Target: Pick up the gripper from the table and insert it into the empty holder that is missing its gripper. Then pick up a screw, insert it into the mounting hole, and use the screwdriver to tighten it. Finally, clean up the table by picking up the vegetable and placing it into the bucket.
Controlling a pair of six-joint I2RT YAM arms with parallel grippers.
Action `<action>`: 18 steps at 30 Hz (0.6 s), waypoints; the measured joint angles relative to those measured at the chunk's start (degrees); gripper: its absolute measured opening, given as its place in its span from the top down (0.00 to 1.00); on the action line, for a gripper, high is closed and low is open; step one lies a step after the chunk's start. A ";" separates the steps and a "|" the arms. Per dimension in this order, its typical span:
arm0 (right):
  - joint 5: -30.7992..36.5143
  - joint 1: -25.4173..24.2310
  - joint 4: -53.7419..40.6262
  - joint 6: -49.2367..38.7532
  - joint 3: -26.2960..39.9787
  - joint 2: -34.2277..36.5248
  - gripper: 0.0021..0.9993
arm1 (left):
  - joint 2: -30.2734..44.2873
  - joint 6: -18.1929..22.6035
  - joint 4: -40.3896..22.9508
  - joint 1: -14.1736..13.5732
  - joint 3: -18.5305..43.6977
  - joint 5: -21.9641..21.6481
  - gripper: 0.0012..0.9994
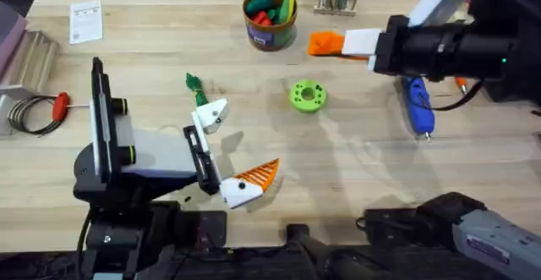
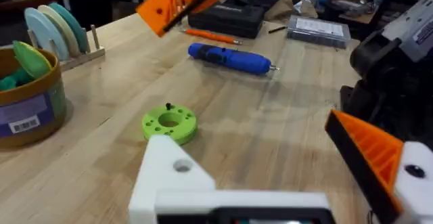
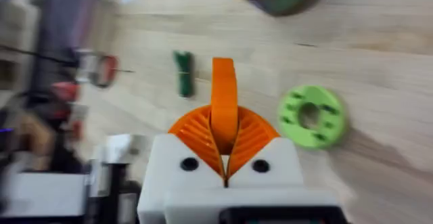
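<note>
Overhead view: the right end effector [image 1: 325,43] hangs above the far side of the bench [image 1: 355,170], its two orange pads pressed together on the gripper [image 3: 224,102], a small orange ribbed tip that stands up between them in the right wrist view. Across the bench, the left end effector [image 1: 228,157] waits with its fingers spread wide and nothing between them; one finger carries its orange tip, while the other is the holder [image 1: 213,113], a bare white mount lacking its tip. The two end effectors are well apart, so the insertion appears not yet done. The screwdriver [image 1: 418,107] lies on the bench just below the right arm, untouched by the look of it. A green disc [image 1: 307,95] sits between the two end effectors; something dark and small stands on it, possibly a screw. The vegetable [image 1: 195,87] rests on the bench just beyond the holder, not yet in the bucket [image 1: 269,18], which stands near the right end effector. Judging from this, only the pick-up is complete.
</note>
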 joint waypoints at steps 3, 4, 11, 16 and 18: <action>-8.83 -1.52 9.99 4.44 -5.31 -1.31 0.99 | 0.01 0.00 0.00 0.00 0.00 0.00 0.01; -11.86 -2.14 13.38 6.08 -6.97 -1.40 0.99 | 0.00 0.00 0.00 0.00 0.00 0.00 0.01; -28.82 -5.64 36.64 18.18 -18.04 0.84 0.99 | 0.00 0.00 0.00 0.00 0.00 0.00 0.01; -37.55 -5.95 45.65 25.10 -20.95 3.90 0.99 | 0.00 -0.01 0.00 0.00 0.00 0.00 0.01; -40.51 -5.95 46.14 26.17 -21.00 5.19 0.99 | 0.00 0.00 0.00 0.00 0.00 0.00 0.01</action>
